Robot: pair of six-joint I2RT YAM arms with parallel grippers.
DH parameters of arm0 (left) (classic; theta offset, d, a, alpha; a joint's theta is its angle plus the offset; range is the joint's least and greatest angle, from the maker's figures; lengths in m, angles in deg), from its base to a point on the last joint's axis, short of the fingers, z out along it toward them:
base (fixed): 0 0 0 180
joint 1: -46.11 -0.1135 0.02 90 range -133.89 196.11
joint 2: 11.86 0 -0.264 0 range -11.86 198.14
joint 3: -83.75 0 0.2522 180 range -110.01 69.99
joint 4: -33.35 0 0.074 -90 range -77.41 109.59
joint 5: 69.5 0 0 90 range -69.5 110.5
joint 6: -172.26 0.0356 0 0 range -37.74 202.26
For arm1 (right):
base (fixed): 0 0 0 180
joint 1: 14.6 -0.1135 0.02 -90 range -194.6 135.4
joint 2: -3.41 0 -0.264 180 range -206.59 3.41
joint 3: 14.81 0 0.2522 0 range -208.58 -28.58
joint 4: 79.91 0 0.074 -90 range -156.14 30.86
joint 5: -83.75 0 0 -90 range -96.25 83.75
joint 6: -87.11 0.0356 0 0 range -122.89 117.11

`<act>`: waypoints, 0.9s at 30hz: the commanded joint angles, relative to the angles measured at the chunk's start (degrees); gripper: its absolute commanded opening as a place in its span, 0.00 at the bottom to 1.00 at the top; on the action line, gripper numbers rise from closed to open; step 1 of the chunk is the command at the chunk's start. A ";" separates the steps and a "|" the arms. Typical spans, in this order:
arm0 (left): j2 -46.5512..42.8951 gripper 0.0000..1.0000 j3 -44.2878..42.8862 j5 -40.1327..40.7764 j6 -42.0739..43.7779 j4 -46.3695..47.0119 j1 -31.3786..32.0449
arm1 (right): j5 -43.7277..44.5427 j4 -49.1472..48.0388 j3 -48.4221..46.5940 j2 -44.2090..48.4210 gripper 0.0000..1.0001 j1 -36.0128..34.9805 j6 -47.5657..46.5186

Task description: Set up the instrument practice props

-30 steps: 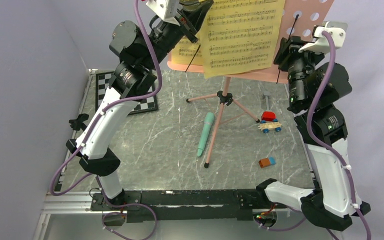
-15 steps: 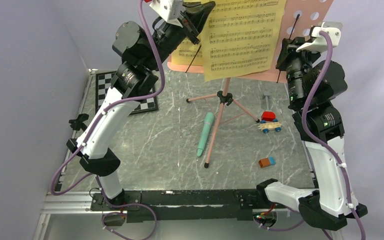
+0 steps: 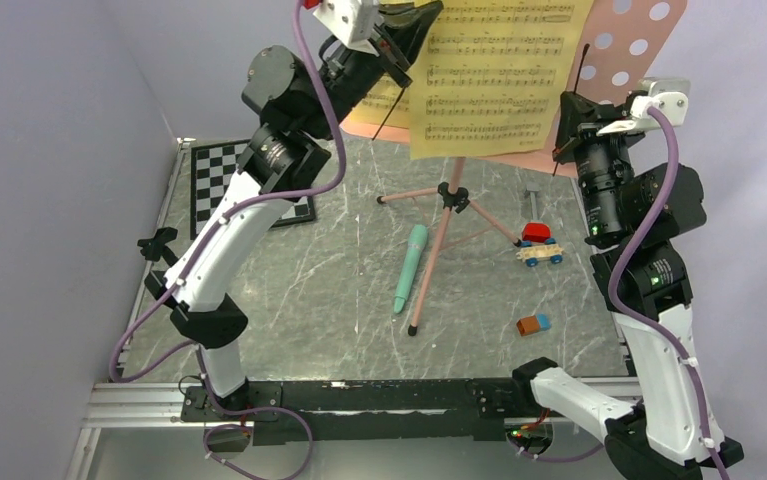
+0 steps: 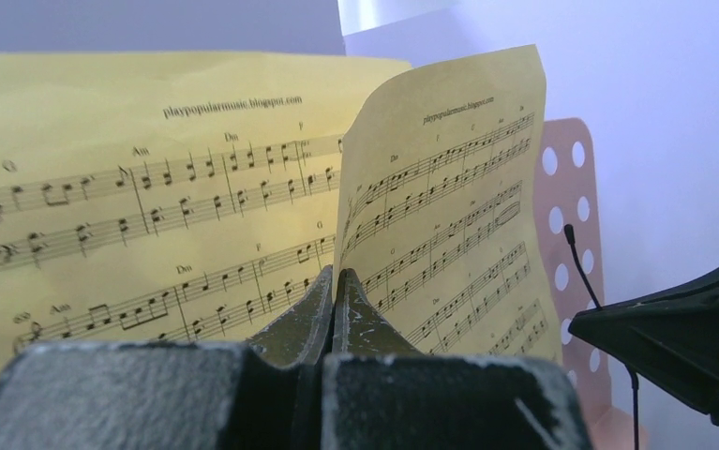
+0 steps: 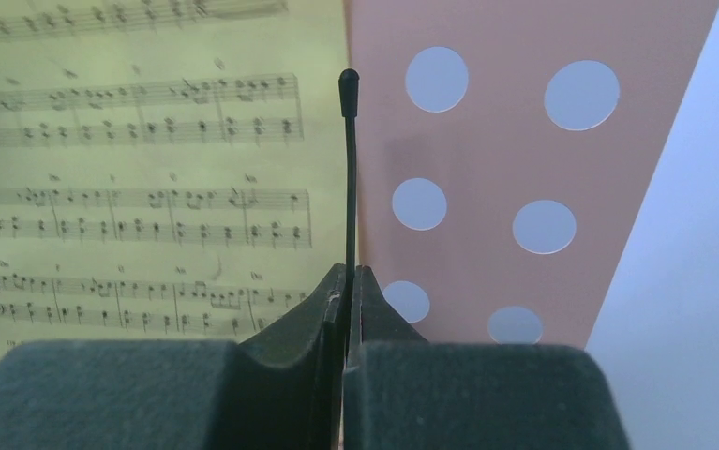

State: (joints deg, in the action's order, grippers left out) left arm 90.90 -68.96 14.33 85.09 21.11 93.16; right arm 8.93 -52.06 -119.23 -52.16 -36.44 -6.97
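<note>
— Left gripper (image 4: 335,291)?
— Closed tight on the edge of a yellow page (image 4: 449,216), high on the pink stand (image 4: 569,187).
— Right gripper (image 5: 347,286)?
— Pinching the stand's thin black wire (image 5: 349,178), beside that page.

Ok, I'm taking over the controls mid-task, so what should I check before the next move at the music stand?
1. Left gripper pinching yellow page edge: ok.
2. Right gripper shut on black retaining wire: ok.
3. Pink music stand upright on its tripod: ok.
4. Page tucked behind the wire: cannot tell.
5. Mint-green tube set up: not ok, lying on the table.
</note>
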 commanded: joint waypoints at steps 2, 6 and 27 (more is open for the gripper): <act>1.92 0.00 -2.20 -0.02 0.16 3.07 0.91 | -1.85 -2.17 1.31 1.73 0.04 0.18 -1.79; 2.93 0.00 -3.06 0.20 -0.04 3.90 1.13 | -2.37 -3.25 2.44 2.61 0.03 0.14 -1.81; 6.58 0.00 -4.31 -6.19 -0.55 11.55 3.58 | -9.11 -3.28 4.94 3.57 0.01 0.14 -0.88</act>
State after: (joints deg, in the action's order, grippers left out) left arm 96.32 -71.43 10.46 84.54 29.29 95.59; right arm 3.86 -55.05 -115.99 -50.15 -36.05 -7.91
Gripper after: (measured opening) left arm 0.009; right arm 0.058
